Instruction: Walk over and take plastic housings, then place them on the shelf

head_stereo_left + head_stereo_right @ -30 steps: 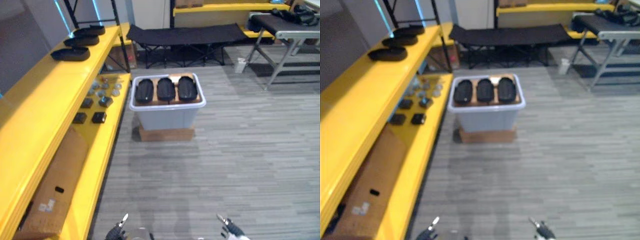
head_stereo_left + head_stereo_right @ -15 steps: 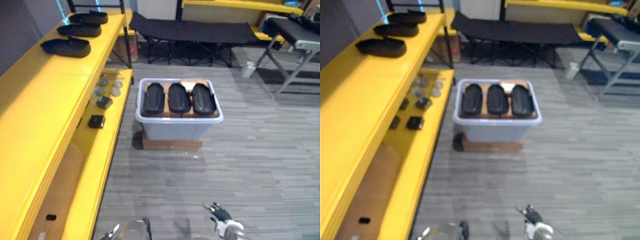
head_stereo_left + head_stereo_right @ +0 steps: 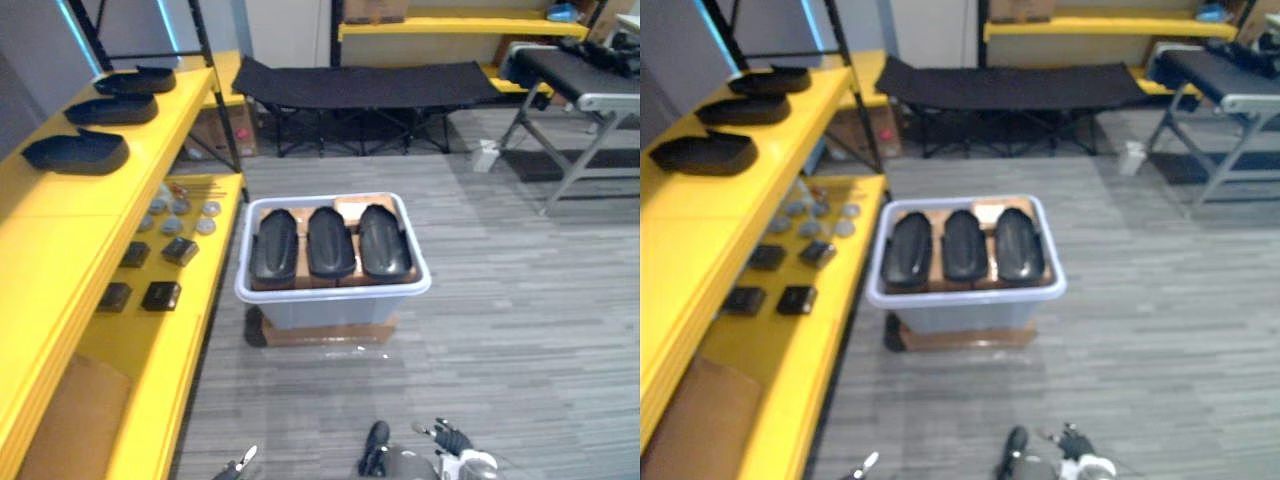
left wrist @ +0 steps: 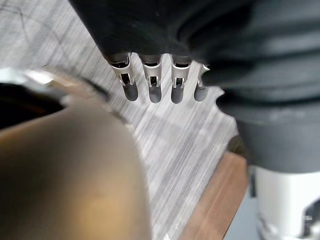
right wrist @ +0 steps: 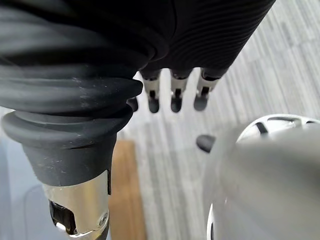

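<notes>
Three black plastic housings (image 3: 330,241) lie side by side in a white bin (image 3: 330,296) on the floor ahead. Three more black housings (image 3: 78,152) sit in a row on the top board of the yellow shelf (image 3: 40,250) to the left. My left hand (image 3: 243,462) shows at the bottom edge, well short of the bin. In its wrist view, the left hand's fingers (image 4: 151,82) hang straight and hold nothing. My right hand (image 3: 455,445) is low at the bottom right, and its fingers (image 5: 173,95) are relaxed over bare floor.
The bin stands on a brown base (image 3: 325,330) beside the shelf. Small dark parts (image 3: 160,295) and a cardboard sheet (image 3: 60,425) lie on the lower shelf board. A black cot (image 3: 360,85) stands behind the bin, and a grey table (image 3: 585,95) at the right.
The camera has moved: the bin and shelf now sit lower and more to the left in the picture. Both hands stay low at the bottom edge, holding nothing.
</notes>
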Available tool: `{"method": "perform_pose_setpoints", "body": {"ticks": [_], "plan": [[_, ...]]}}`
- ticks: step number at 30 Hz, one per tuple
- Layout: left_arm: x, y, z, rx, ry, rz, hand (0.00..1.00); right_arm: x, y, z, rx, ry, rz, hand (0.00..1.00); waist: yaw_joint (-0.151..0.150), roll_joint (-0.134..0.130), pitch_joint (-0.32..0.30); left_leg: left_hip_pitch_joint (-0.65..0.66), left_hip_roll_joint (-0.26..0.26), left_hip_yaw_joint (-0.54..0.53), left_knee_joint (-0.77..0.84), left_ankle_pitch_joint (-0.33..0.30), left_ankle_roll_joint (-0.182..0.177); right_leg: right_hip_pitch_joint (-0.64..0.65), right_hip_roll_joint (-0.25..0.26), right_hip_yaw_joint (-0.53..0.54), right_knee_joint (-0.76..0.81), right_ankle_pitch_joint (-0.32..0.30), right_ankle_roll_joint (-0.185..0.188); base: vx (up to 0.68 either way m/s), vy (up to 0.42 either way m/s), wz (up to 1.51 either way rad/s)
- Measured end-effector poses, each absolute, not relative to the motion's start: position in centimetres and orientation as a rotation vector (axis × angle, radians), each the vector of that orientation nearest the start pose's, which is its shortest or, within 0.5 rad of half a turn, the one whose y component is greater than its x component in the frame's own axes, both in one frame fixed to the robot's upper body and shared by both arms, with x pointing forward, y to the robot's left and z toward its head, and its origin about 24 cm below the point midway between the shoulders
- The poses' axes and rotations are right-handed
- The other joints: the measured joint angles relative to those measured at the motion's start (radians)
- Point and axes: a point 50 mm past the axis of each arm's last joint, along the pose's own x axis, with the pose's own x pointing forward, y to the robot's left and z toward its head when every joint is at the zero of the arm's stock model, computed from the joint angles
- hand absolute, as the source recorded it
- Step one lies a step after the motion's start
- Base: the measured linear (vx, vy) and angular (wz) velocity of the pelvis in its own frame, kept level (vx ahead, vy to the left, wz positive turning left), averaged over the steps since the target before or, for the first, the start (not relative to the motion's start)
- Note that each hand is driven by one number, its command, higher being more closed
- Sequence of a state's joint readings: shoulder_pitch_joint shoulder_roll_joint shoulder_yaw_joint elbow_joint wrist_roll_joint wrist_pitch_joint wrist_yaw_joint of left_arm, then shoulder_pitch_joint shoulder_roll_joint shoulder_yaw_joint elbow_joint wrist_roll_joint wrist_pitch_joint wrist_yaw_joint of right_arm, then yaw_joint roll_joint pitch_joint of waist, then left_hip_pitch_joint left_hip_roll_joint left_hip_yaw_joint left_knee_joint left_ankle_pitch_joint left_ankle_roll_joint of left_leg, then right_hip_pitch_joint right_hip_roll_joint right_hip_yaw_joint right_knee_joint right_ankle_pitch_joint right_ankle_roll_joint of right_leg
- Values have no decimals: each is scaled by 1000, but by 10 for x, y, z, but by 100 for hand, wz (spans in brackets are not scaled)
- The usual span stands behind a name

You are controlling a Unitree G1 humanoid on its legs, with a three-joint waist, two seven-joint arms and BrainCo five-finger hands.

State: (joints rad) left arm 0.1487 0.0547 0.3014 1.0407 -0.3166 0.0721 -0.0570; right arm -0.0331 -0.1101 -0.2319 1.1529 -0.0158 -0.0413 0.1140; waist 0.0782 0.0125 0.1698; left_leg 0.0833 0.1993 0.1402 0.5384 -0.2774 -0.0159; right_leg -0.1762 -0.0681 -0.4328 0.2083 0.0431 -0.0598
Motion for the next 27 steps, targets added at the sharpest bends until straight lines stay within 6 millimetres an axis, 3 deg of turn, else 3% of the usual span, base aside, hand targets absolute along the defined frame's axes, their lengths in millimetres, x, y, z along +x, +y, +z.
{"method": "perform_pose_setpoints", "body": {"ticks": [1, 2, 4, 5, 7, 8, 9, 10, 12, 17, 19, 21, 23, 24, 26, 27], "plan": [[57, 203, -168, -439, 1161, 469, 0, 114, -213, -157, 67, 1074, -152, 0, -2, 2, 2, -52, 19, 6, 136, 15, -23, 21, 0, 1, 45, -77, 13, 104, -59, 13], [56, 201, -169, -448, 1167, 475, 0, 112, -218, -157, 54, 1080, -162, 0, 3, 25, 10, -105, 54, -13, 258, 47, -37, 49, 21, -1, 24, -84, 16, 126, 6, 9], [54, 198, -169, -477, 1171, 484, 0, 111, -221, -157, 29, 1083, -157, 0, 19, 32, 15, -178, 37, -13, 309, 22, -41, 94, 27, -3, -39, -73, 27, 133, -28, 2], [54, 194, -170, -485, 1174, 478, 0, 112, -223, -156, 16, 1083, -156, 0, 21, 32, 18, -201, -7, 13, 218, -17, -44, 115, 19, 11, -78, -63, 41, 93, 21, 4], [51, 195, -170, -478, 1180, 477, 0, 116, -222, -155, 11, 1072, -153, 0, 28, 39, 17, -205, -88, 38, -59, -13, -49, 133, 4, 28, -122, -54, 55, 84, 73, -10], [46, 193, -170, -481, 1191, 479, 0, 119, -221, -154, 4, 1063, -152, 0, 40, 47, 23, -191, -120, 33, -198, 66, -38, 145, 6, 40, -150, -43, 68, 134, 114, -61], [39, 191, -171, -485, 1212, 484, 0, 119, -213, -156, -2, 1066, -129, 0, 66, 49, 18, -146, -128, 62, -271, 94, -29, 174, 22, 61, -190, -31, 73, 212, 147, -61], [33, 191, -172, -470, 1233, 478, 0, 122, -206, -155, -5, 1057, -107, 0, 74, 53, 12, -138, -132, 68, -286, 99, -33, 181, 16, 66, -190, -28, 68, 213, 110, -40], [40, 196, -170, -458, 1213, 471, 0, 121, -202, -156, -5, 1061, -96, 0, 80, 30, 24, -127, -147, 79, -283, 94, -14, 207, 8, 79, -226, 22, 76, 211, 84, 1], [56, 200, -167, -453, 1147, 461, 0, 133, -197, -152, -56, 1021, -37, 0, 85, 12, 27, -84, -158, 92, -287, 51, 3, 271, 12, 81, -287, 31, 98, 226, 59, -3], [70, 201, -164, -441, 1102, 452, 0, 131, -196, -152, -63, 1026, -22, 0, 93, -4, 12, -51, -159, 81, -295, 14, 44, 245, -13, 76, -147, -64, 126, 189, 75, 8], [74, 205, -162, -415, 1077, 448, 0, 128, -192, -154, -89, 1030, 10, 0, 93, -21, -2, -12, -165, 84, -330, 20, 36, 169, -63, 56, 62, -135, 158, 210, 83, 9], [76, 208, -161, -385, 1058, 435, 0, 127, -184, -155, -73, 1023, 21, 0, 88, -38, -4, 31, -165, 70, -356, 25, 34, 150, -107, -53, 175, -149, 148, 198, 48, 24], [82, 211, -159, -347, 1050, 411, 0, 125, -180, -156, -64, 1028, 27, 0, 78, -47, -4, 45, -163, 48, -368, 25, 35, 141, -127, -121, 220, -188, 132, 139, 30, 47], [94, 211, -156, -301, 1025, 368, 0, 127, -177, -155, -72, 1008, 43, 0, 68, -46, -2, 56, -140, 2, -376, 25, 34, 144, -90, -135, 126, -210, 120, 132, 25, 59], [104, 209, -154, -285, 1009, 338, 0, 130, -175, -154, -88, 993, 65, 0, 67, -43, 0, 54, -129, -29, -376, 26, 26, 144, -46, -95, -8, -190, 131, 134, -2, 53]]}}
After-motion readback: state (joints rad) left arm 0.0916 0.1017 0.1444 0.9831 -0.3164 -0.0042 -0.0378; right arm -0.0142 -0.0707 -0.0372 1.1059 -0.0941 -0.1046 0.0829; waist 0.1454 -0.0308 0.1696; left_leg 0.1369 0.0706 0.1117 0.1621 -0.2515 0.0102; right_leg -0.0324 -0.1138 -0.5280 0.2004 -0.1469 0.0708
